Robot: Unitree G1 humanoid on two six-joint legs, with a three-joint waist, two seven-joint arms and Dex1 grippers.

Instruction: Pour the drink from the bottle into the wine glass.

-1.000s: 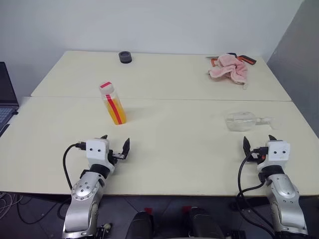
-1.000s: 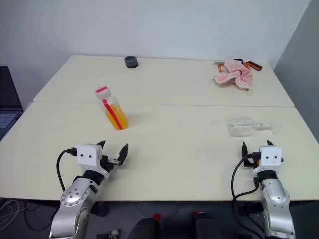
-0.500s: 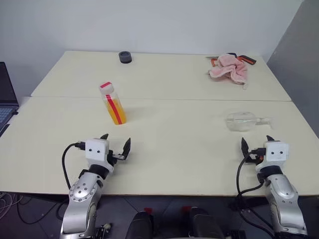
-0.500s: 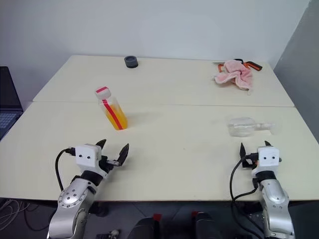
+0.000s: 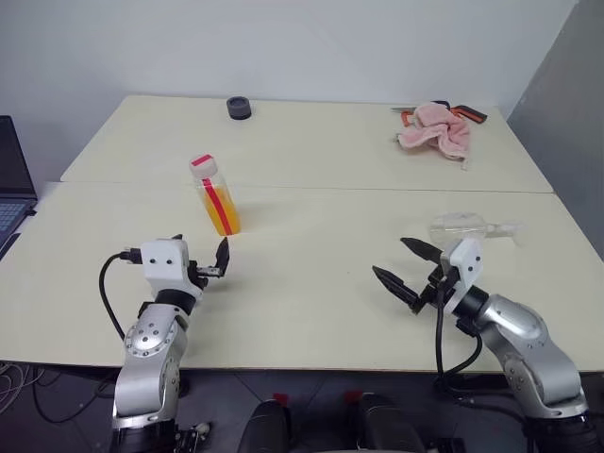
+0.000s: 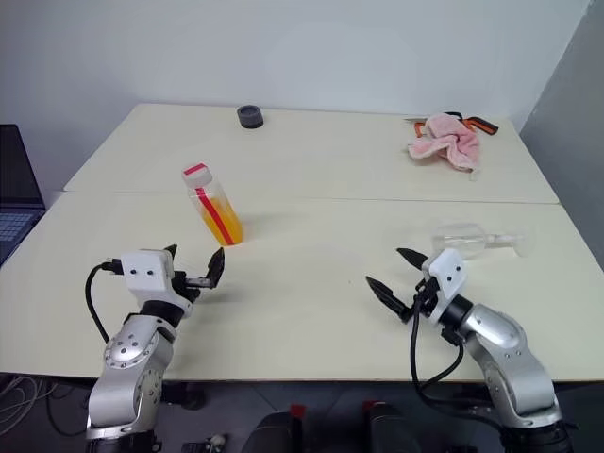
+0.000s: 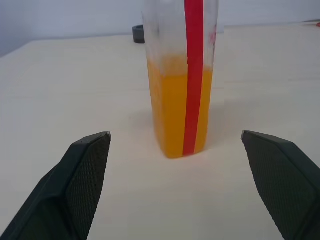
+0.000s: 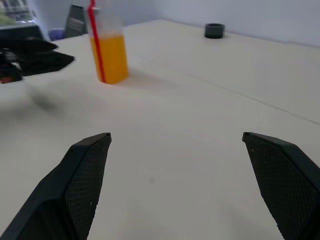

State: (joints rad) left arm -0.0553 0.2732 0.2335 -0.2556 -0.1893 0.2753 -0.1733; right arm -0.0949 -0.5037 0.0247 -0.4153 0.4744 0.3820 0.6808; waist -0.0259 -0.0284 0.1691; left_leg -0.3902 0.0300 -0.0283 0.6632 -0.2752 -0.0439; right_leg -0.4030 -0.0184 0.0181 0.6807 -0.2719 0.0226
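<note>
Pale tabletop [image 5: 311, 245]: we note the bottle [image 5: 216, 196] upright at ten o'clock, capped and holding the drink [image 7: 180, 105], the wine glass [image 5: 460, 228] on its side at three, left gripper [image 5: 200, 257] and right gripper [image 5: 404, 268] both spread wide and empty, so nothing is poured yet.

Two cream tables [image 5: 311, 151] pushed together before a white wall [image 5: 283, 42]

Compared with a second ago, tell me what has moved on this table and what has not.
The right gripper swung in from the table's right edge toward the middle and now aims left, away from the wine glass lying on its side. The left gripper eased up toward the bottle. Nothing was grasped; both stay open. Bottle, glass, pink cloth and black cap are unchanged.
</note>
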